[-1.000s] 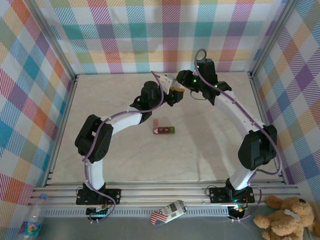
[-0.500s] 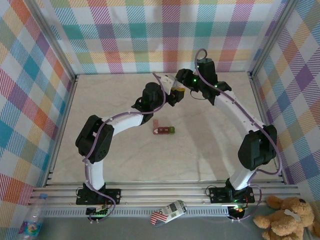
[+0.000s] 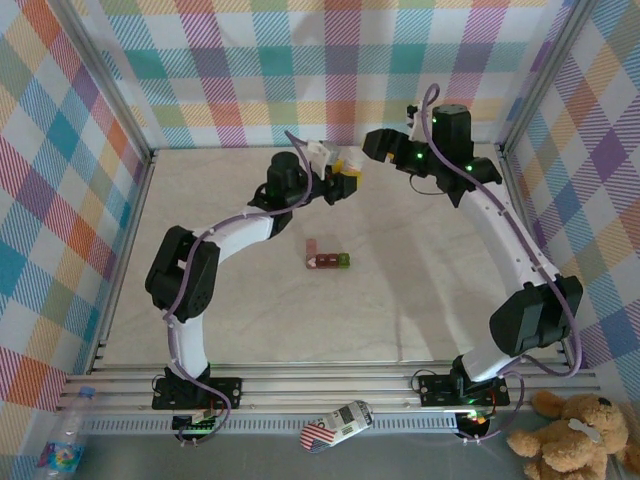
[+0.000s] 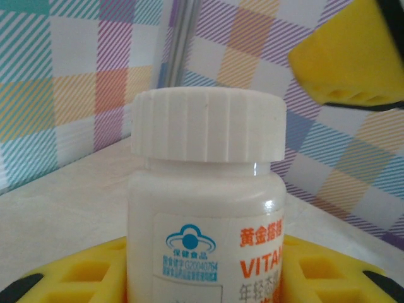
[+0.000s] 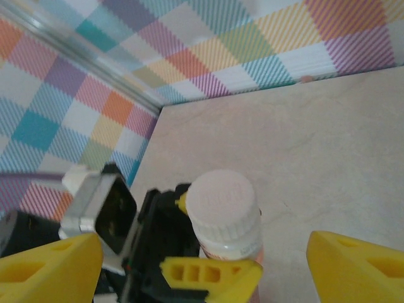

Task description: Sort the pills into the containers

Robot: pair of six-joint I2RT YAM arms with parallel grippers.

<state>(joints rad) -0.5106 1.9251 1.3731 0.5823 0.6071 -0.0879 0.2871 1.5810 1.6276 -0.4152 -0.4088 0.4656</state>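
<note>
- The containers (image 3: 328, 259) lie flat on the table (image 3: 420, 300), nearer the arm bases than the white bottle (image 4: 205, 208). They are well apart from both sets of fingers, and the green compartment is at the row's right end.
- The left gripper (image 3: 345, 172) holds the white bottle upright above the table, its yellow fingers (image 4: 82, 274) clamped on either side of the bottle's lower body. The ribbed cap is on the bottle.
- The right gripper (image 3: 372, 146) hangs just beyond the white bottle, on its right and towards the back wall. Its fingers (image 5: 360, 265) are spread wide, well clear of the cap on both sides and touching nothing.
- In the left wrist view, one yellow finger of the right gripper shows above and to the right of the white bottle's cap, apart from it.
- Compared with a second ago, the right gripper was pressed up against the white bottle's top; its fingers have since parted and it has drawn back from the bottle upwards and to the right.
- The left gripper has carried the white bottle a little farther from the containers, with its grip unchanged.
- The containers have not moved.
</note>
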